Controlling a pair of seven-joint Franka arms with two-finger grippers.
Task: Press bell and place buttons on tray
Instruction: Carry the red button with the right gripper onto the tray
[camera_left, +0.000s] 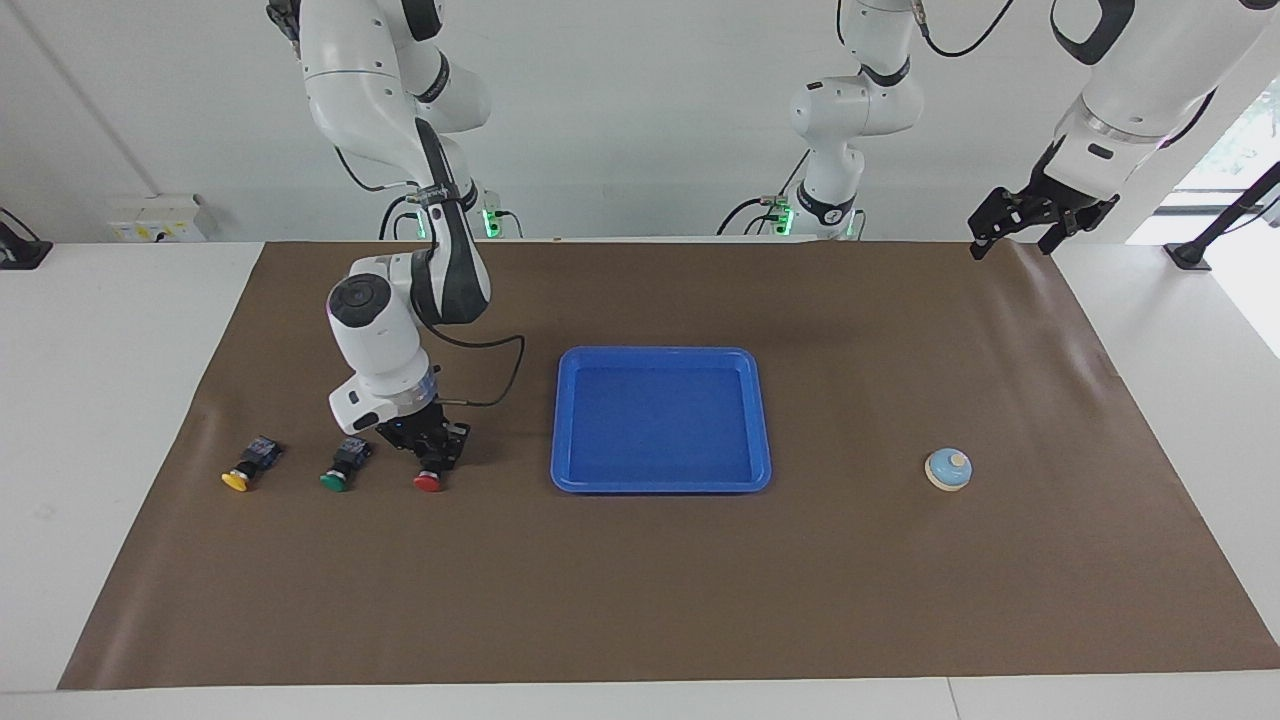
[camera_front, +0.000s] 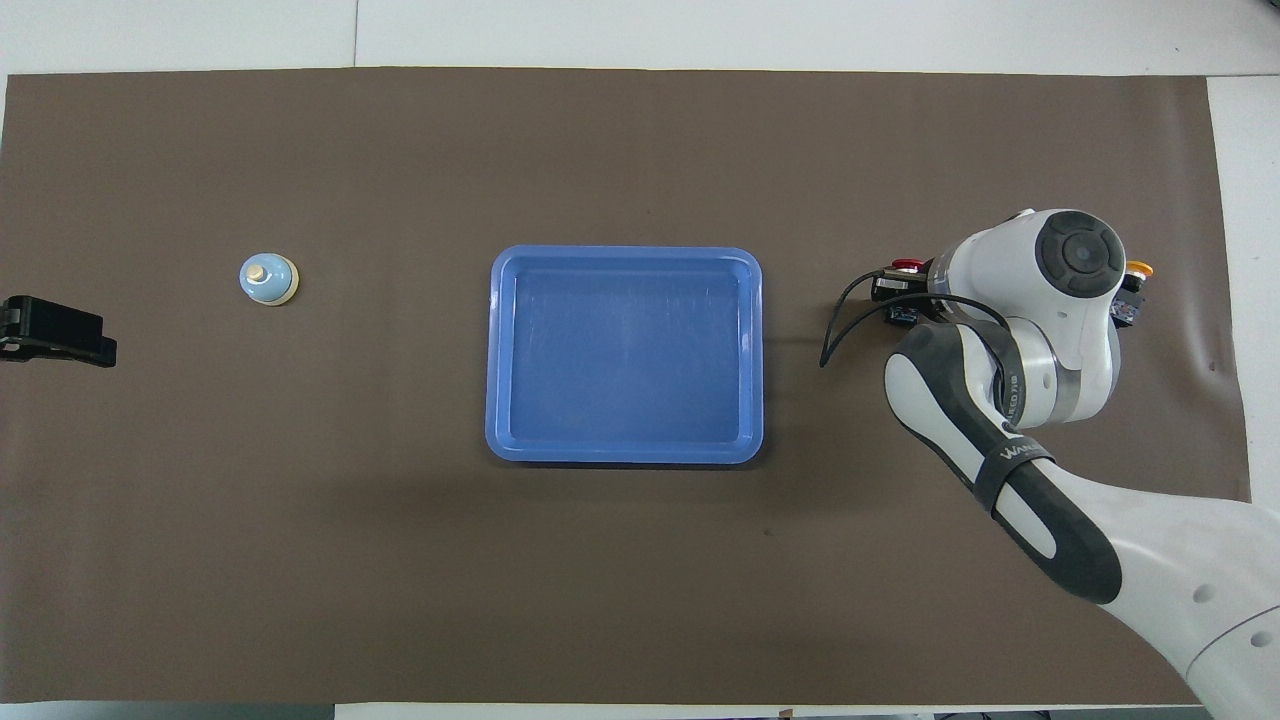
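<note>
Now: right gripper (camera_left: 430, 453) clenched on red button (camera_left: 429, 480).
Lift straight, clear tray (camera_left: 760, 420) rim; left gripper (camera_left: 1010, 232) waits, jaws released.

I have two fixed views, both set well back. One looks from high across the table (camera_left: 130, 400) toward the robots, taking in all four mat (camera_left: 640, 580) edges and the arm bases. The other looks steeply down from above the robots' end. Both share the whole mat, turned half round.
</note>
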